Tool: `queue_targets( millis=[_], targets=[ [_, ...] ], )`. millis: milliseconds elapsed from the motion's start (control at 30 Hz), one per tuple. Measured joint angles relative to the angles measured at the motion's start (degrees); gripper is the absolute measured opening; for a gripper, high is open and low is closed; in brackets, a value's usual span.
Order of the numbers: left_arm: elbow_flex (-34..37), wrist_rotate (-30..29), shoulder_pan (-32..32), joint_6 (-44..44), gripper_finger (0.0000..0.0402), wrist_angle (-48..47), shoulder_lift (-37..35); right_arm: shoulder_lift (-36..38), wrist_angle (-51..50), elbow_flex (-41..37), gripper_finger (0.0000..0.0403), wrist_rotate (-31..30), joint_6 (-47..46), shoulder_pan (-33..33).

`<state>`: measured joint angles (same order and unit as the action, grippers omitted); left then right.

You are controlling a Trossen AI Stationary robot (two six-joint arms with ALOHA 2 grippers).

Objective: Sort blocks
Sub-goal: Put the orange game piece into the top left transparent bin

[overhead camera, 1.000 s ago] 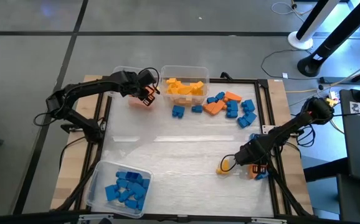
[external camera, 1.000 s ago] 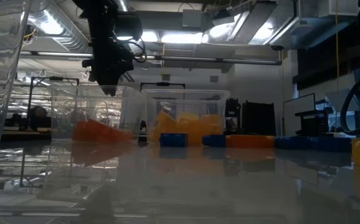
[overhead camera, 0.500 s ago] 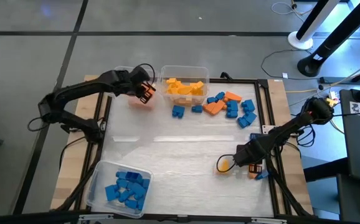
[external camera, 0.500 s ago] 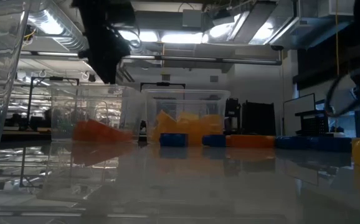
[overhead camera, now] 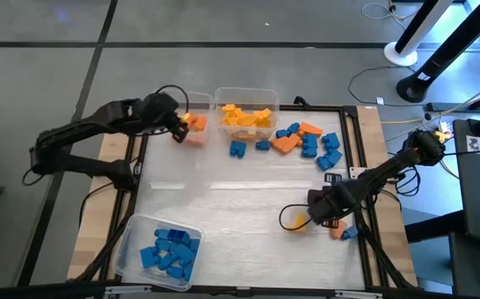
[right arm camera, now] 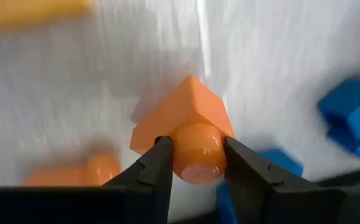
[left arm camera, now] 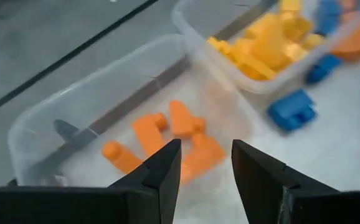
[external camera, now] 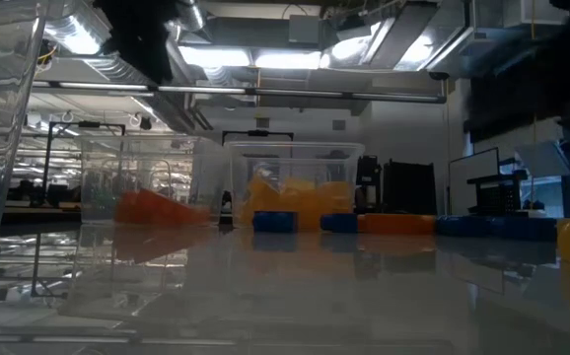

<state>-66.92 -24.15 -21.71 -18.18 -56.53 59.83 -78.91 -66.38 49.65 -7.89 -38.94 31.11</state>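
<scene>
My right gripper (right arm camera: 195, 144) is shut on an orange block (right arm camera: 180, 115) near the table's right front, beside a yellow block (overhead camera: 293, 219), another orange block (overhead camera: 337, 233) and a blue one (overhead camera: 350, 235). My left gripper (left arm camera: 205, 149) hangs open and holds nothing. It is above the left rim of the clear bin (overhead camera: 192, 124) where a few orange blocks (left arm camera: 180, 134) lie on the floor. More blue and orange blocks (overhead camera: 306, 141) lie loose at the far right. My right gripper pinches the orange block's round stud (right arm camera: 195, 163) between its two fingers. The fingers point down from above. The block's square body hangs below them, tilted and a little above the table.
A clear bin of yellow blocks (overhead camera: 246, 114) stands at the far edge next to the orange bin. A clear bin of blue blocks (overhead camera: 162, 249) sits at the near left. The middle of the table (overhead camera: 240, 199) is bare.
My left gripper has drawn back from over the orange bin, rising and going toward the table's left edge, still open. My right gripper has tipped, risen a little and shifted toward the table's left with the orange block.
</scene>
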Motion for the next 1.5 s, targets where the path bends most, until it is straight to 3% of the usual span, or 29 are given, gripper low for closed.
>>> queue_targets(
  millis=[400,533,633,800,933,1167,1267,1500],
  targets=[
    [0.0,2.5,15.5,-7.9,0.0132,-2.9,-7.1,0.0,4.0,9.3,0.0124,-24.9,3.6,-0.1],
    [0.0,1.7,21.5,-9.1,0.0132,-2.7,-6.6,0.1,8.3,13.0,0.0124,-33.4,11.0,-2.6],
    [0.0,-1.1,25.7,-11.3,0.0132,-1.8,-6.0,0.1,18.0,14.0,0.0124,-35.7,22.3,-6.7],
    [0.5,-6.0,32.7,-13.4,0.0132,1.5,-6.0,-0.7,42.9,14.0,0.0124,-30.3,45.5,-16.2],
    [5.9,-9.8,38.7,-16.9,0.0132,6.9,-6.7,-3.5,63.8,14.0,0.0124,-21.8,59.8,-24.2],
    [19.9,-10.1,46.6,-16.0,0.0132,28.3,-6.5,-15.0,95.2,15.0,0.0124,-2.4,67.7,-36.6],
    [23.9,-10.2,48.5,-11.8,0.0132,38.4,-6.5,-21.5,99.8,19.6,0.0124,1.1,67.7,-40.2],
    [29.0,-10.2,50.9,-5.6,0.0132,51.6,-6.4,-37.3,94.3,38.8,0.0124,5.3,67.7,-45.3]
  ],
)
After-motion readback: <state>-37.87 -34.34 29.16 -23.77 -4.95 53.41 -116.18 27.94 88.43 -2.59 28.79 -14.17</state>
